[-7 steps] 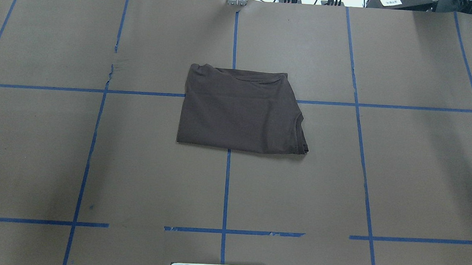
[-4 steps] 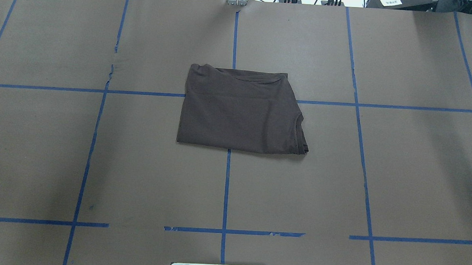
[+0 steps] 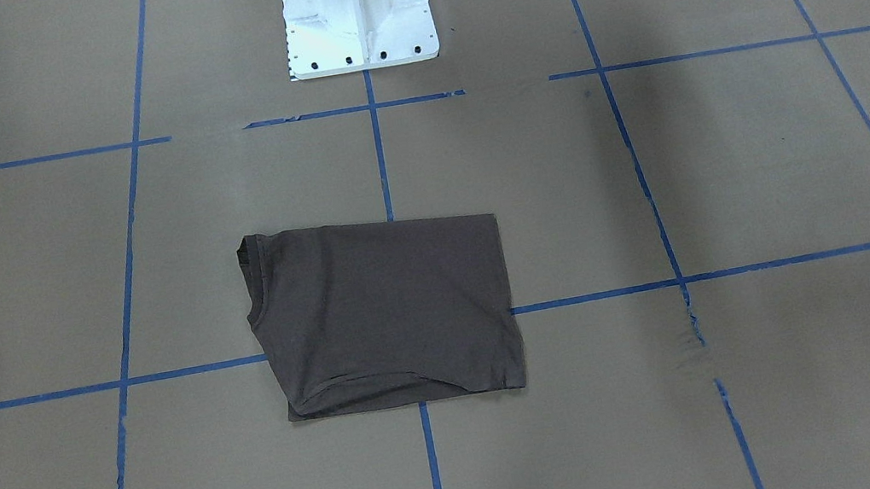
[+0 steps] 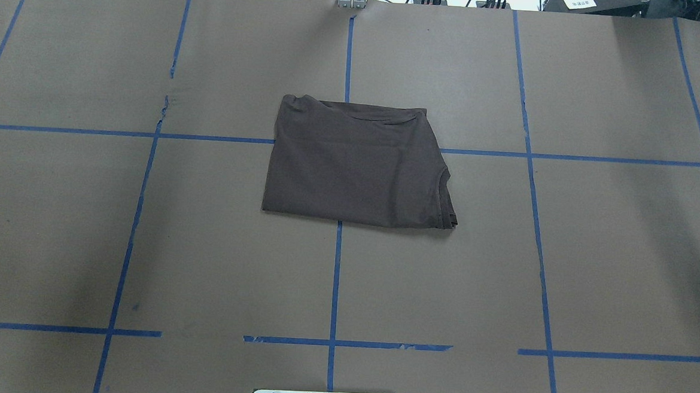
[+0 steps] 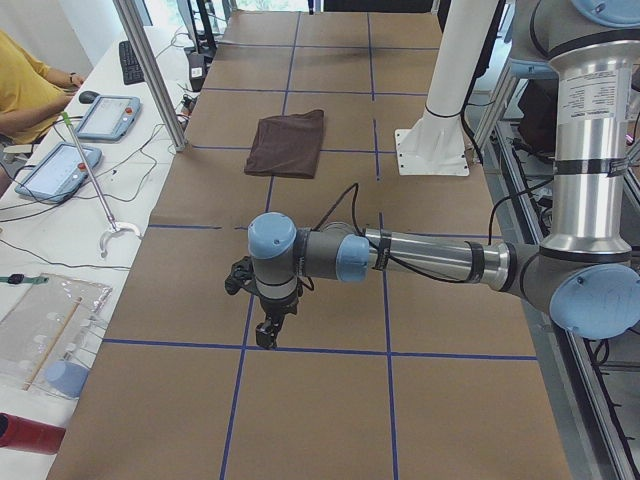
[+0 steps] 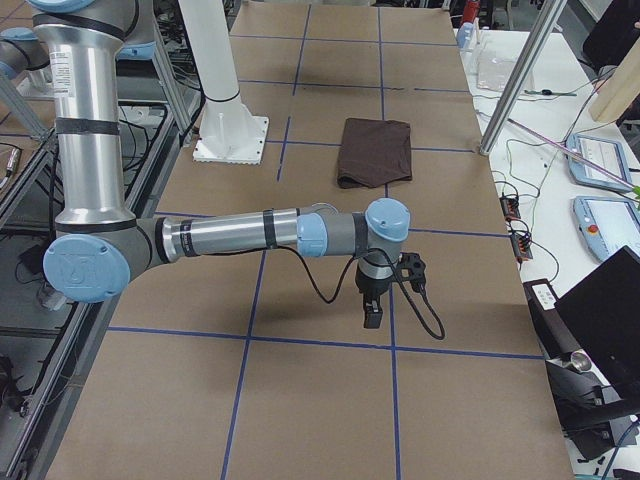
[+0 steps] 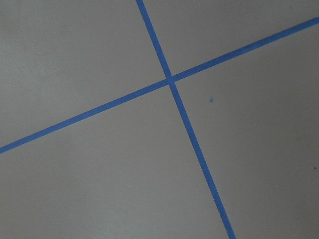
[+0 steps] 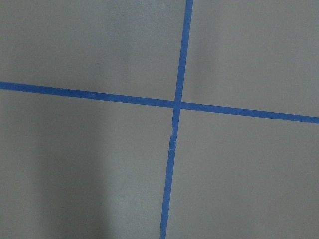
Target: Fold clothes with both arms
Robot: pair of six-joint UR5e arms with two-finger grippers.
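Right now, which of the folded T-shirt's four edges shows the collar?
The edge on the robot's right. There the T-shirt has its ribbed collar curving inward; the other three edges show no neckline.

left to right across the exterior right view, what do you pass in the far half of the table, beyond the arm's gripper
white pedestal → brown t-shirt → metal post → tablet. The right arm is left out because it stretches across the first two.
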